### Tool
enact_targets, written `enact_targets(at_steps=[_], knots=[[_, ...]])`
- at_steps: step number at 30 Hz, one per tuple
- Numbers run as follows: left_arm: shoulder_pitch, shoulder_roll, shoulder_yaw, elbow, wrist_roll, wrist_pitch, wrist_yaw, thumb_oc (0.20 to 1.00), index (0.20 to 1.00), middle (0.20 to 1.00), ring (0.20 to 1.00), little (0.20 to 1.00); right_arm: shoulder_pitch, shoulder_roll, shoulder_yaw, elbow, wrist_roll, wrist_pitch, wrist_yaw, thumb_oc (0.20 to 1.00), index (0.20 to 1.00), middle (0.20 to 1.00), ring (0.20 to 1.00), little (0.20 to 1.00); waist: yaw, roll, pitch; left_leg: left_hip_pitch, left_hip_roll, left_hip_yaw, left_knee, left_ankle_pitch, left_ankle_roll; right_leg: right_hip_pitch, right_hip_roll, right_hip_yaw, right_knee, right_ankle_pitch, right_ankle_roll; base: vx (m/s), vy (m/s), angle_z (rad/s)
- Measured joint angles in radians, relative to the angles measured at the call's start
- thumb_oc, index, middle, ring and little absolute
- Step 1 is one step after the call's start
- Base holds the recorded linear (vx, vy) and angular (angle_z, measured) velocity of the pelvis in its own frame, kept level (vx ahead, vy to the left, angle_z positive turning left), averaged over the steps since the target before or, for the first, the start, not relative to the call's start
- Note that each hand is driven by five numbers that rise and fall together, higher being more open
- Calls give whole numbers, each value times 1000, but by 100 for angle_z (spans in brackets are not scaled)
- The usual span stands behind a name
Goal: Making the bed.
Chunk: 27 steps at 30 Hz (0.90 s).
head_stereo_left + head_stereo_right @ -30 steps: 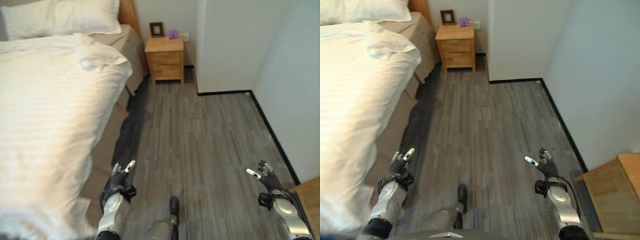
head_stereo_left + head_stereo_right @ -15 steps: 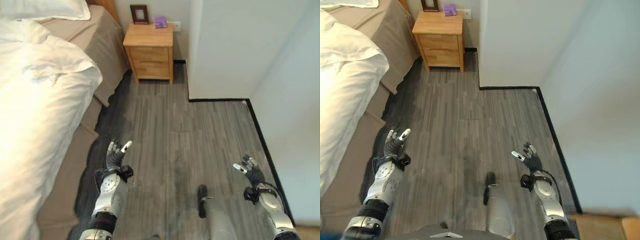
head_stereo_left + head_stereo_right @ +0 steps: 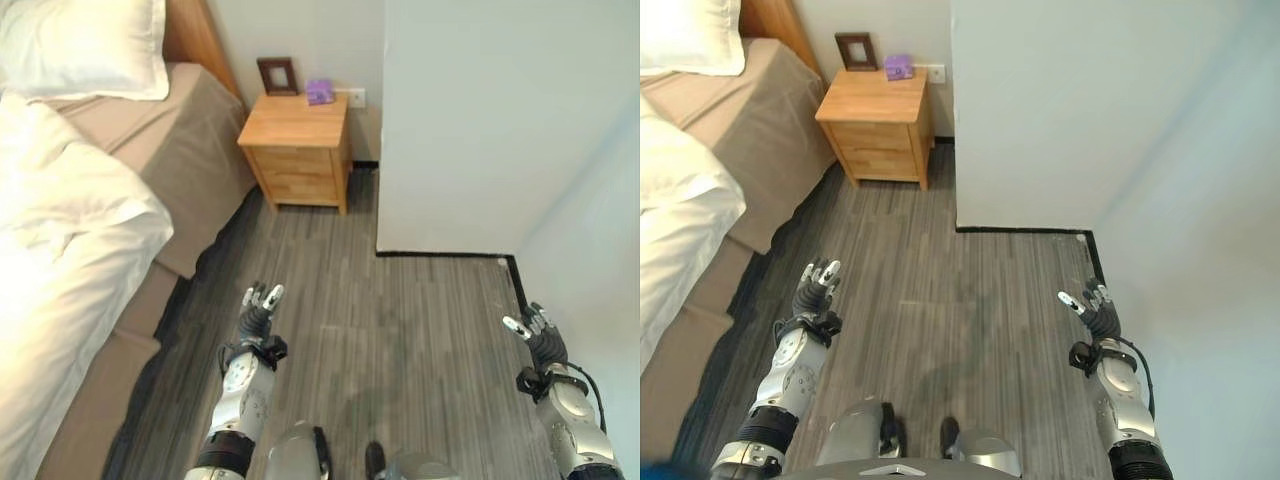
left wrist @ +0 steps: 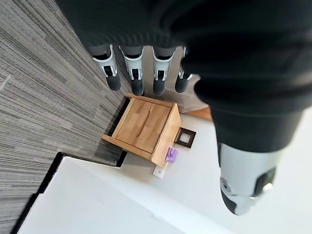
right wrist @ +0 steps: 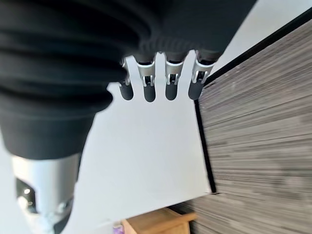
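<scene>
Left eye view looks down on a grey wooden floor [image 3: 400,320] with the bed [image 3: 150,160] along the left side. A white duvet [image 3: 60,270] lies rumpled over the near part of the bed, its far edge folded back, so the tan sheet [image 3: 170,140] is bare between it and the white pillow [image 3: 85,45] at the far end by the wooden headboard [image 3: 195,40]. Just right of the bed's far end stands a wooden nightstand [image 3: 298,150] against the wall, with a small dark picture frame [image 3: 276,76] and a small purple object [image 3: 320,92] on top.

Both arms are raised over the floor, well apart from the bed. The left hand [image 3: 258,318] hangs near the bed's side, fingers [image 4: 134,73] straight and slightly spread, holding nothing. The right hand [image 3: 540,342] is at the far right beside the white wall [image 3: 480,120], fingers [image 5: 170,80] likewise straight and a little apart, empty.
</scene>
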Motion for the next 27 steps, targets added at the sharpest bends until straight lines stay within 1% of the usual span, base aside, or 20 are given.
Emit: enact_targets(at_steps=[2,4,5,6,7,9,11,12,13,14,15,17,18,20,21,23,24,25,26,27], knots=[[33,0,0,1,3,0,-8,1000,1000,1000,1000,1000,7,0,12,0,-1,0,5,1000,1000,1000,1000,1000,4,20,-22,-21,-36,11,-236,13,17,63,18,3,-48,-28,46,406,51,-37],[74,-6,1,2,5,2,-15,1000,1000,1000,1000,1000,54,0,12,-2,-3,1,19,1000,1000,1000,1000,1000,2,12,-40,-10,-95,65,-243,38,61,139,12,5,-68,-60,98,359,69,-20],[107,-13,1,2,6,2,-20,1000,1000,1000,1000,1000,94,-1,13,-2,-4,2,23,1000,1000,1000,1000,1000,-6,14,-74,9,-105,142,-216,40,99,162,29,10,-54,-69,112,383,110,-11],[142,-18,0,2,8,2,-22,1000,1000,1000,1000,1000,138,-8,20,-10,-5,2,23,1000,1000,1000,1000,1000,-9,59,-113,75,-97,211,-226,11,185,185,81,18,-5,-83,137,356,136,1],[142,-1,3,18,9,3,-23,1000,1000,1000,1000,1000,159,21,24,8,-19,6,25,1000,1000,1000,1000,1000,-18,36,-133,131,-112,197,-266,70,274,194,77,11,78,-130,181,366,180,-2],[144,1,8,19,9,4,-23,1000,1000,1000,1000,1000,177,21,34,-11,-40,13,46,1000,1000,1000,1000,1000,-11,20,-146,182,-126,189,-320,51,274,129,8,-5,196,-215,175,274,159,-25],[124,2,9,20,10,5,-23,1000,1000,1000,1000,1000,178,9,40,-52,-50,11,51,1000,1000,1000,1000,1000,-22,30,-149,232,-142,180,-361,58,267,66,-65,-35,241,-223,195,194,193,-4],[92,1,16,21,10,5,-23,1000,1000,1000,1000,1000,183,11,40,-64,-66,13,52,1000,1000,1000,1000,1000,-22,11,-152,242,-157,157,-355,50,249,23,-117,-37,297,-222,213,167,238,47],[42,7,16,31,14,5,-22,1000,1000,1000,1000,1000,172,14,43,-74,-77,16,55,1000,1000,1000,1000,1000,-22,-11,-149,274,-176,130,-349,12,220,-55,-150,-21,496,-218,254,142,195,40],[36,15,16,24,16,5,-20,1000,1000,1000,1000,1000,151,18,51,-82,-77,17,61,1000,1000,1000,1000,1000,-9,-17,-145,297,-174,136,-360,25,190,-186,-191,-42,773,-192,270,142,72,32],[33,15,15,14,19,4,-21,1000,1000,1000,1000,1000,139,25,50,-96,-77,15,68,1000,1000,1000,1000,1000,-3,-7,-136,321,-184,107,-355,11,195,-267,-208,-66,905,-185,262,229,84,28],[7,-6,1,23,48,3,-17,1000,1000,1000,1000,1000,139,39,19,-105,-77,2,71,1000,1000,1000,1000,1000,-33,32,-89,386,-157,-20,-341,-29,175,-347,-139,-42,986,-179,214,207,56,135],[7,-3,-29,25,56,5,-28,1000,1000,1000,1000,1000,159,34,17,-103,-77,6,70,1000,1000,1000,1000,1000,-78,62,-85,412,-144,-101,-365,-27,179,-401,-97,-20,908,-177,195,193,21,215],[22,20,-12,20,56,5,-26,1000,1000,1000,1000,1000,153,31,19,-99,-77,7,76,1000,1000,1000,1000,1000,-85,64,-85,430,-143,-102,-362,-51,181,-518,-134,58,703,-128,177,358,-29,137],[33,17,2,19,55,4,-22,1000,1000,1000,1000,1000,155,28,18,-99,-76,7,77,1000,1000,1000,1000,1000,-86,63,-80,439,-135,-161,-348,-66,175,-538,-138,73,603,-99,170,386,-42,96],[9,24,-14,54,56,2,-27,1000,1000,1000,1000,1000,189,19,17,-75,-74,7,77,1000,1000,1000,1000,1000,-129,92,-86,422,-72,-311,-331,-81,144,-436,-41,297,249,-46,203,220,-57,176],[-5,28,-21,76,57,2,-33,1000,1000,1000,1000,1000,197,20,18,-61,-73,8,78,1000,1000,1000,1000,1000,-133,65,-89,426,-57,-346,-337,-84,139,-396,-24,369,131,-6,217,143,-80,174],[-4,42,-26,81,57,3,-38,1000,1000,1000,1000,1000,203,24,17,-63,-72,8,80,1000,1000,1000,1000,1000,-133,13,-97,432,-64,-373,-335,-80,125,-363,-40,383,70,49,228,107,-94,131],[-4,45,-26,92,61,4,-42,1000,1000,1000,1000,1000,200,23,9,-63,-69,8,80,1000,1000,1000,1000,1000,-137,-21,-94,439,-61,-389,-322,-76,99,-332,-45,370,53,144,244,71,-96,130],[6,44,-37,98,81,14,-47,1000,1000,1000,1000,1000,200,19,-6,-63,-67,6,79,1000,1000,1000,1000,1000,-140,-43,-96,443,-53,-355,-311,-76,87,-320,-40,331,67,187,217,53,-107,122]])
